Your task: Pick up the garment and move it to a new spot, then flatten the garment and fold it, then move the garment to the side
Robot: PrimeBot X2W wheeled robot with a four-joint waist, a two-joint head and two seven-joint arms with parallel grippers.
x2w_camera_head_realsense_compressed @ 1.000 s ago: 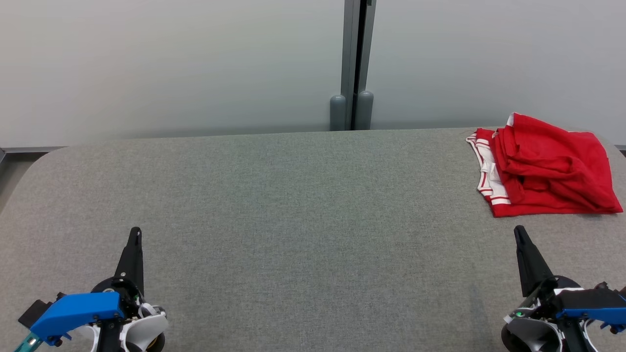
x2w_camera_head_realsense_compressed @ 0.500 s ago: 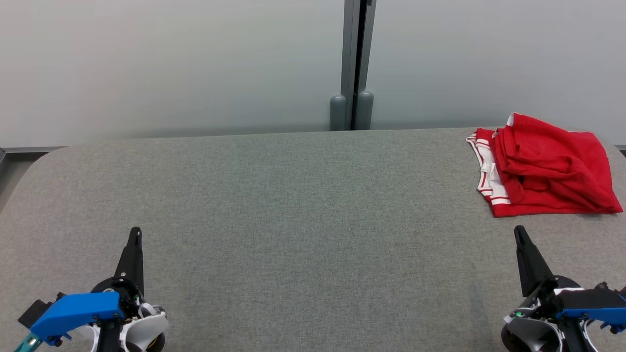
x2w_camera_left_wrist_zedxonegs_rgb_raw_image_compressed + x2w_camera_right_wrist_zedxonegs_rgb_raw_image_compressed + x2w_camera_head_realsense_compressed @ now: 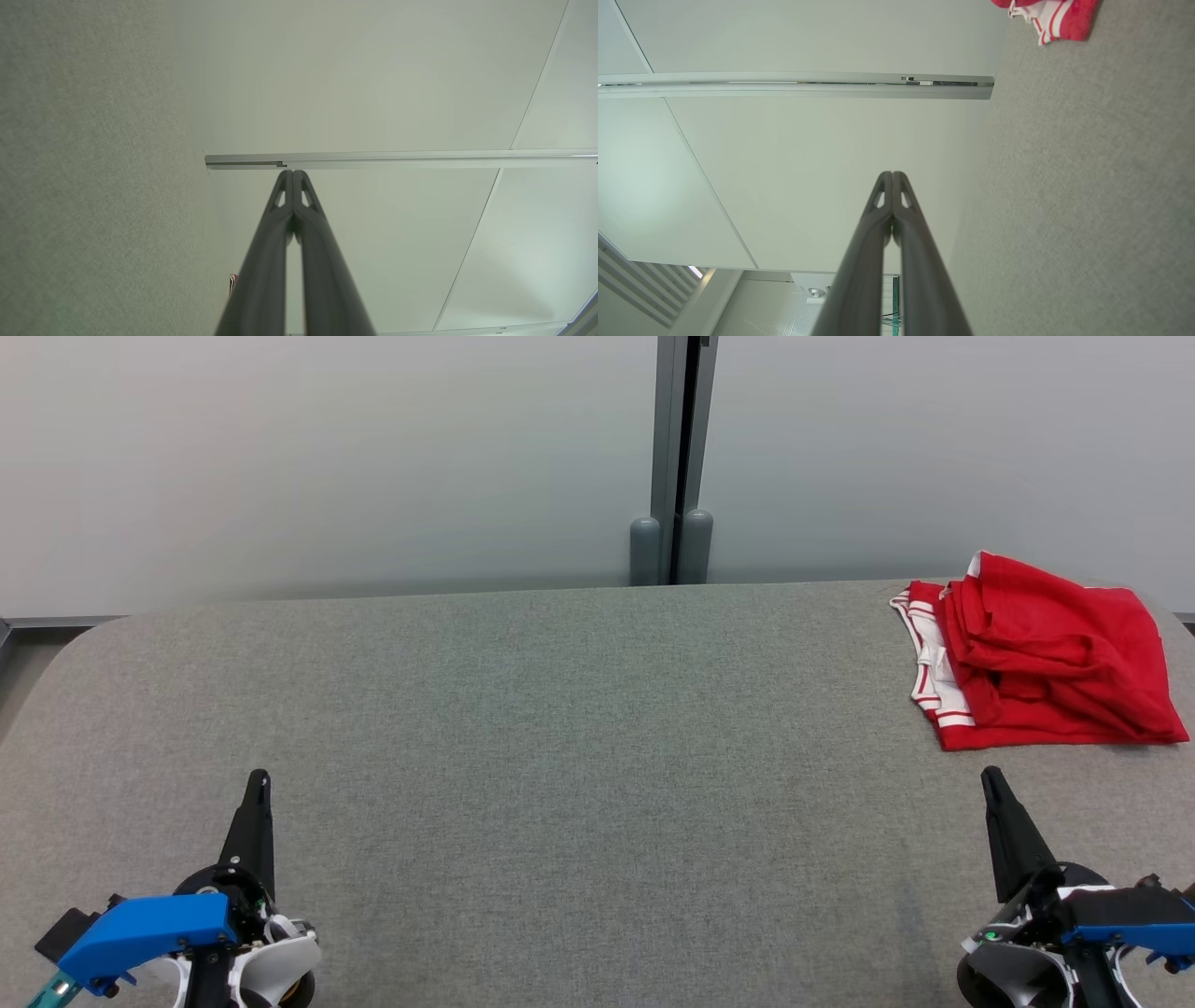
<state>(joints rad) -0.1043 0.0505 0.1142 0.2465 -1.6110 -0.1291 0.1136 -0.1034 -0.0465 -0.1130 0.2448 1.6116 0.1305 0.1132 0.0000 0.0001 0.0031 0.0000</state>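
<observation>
Rumpled red garment on felt table; left end effector, right end effector clenched.

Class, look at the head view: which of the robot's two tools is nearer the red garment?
The right tool: the garment lies just beyond its tip, while the left tool sits far across the table.

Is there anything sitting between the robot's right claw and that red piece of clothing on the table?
Nothing visible stands in the way. The right claw is shut and sits just short of the red garment, at the table's far right. The strip of grey table between them is bare.
</observation>
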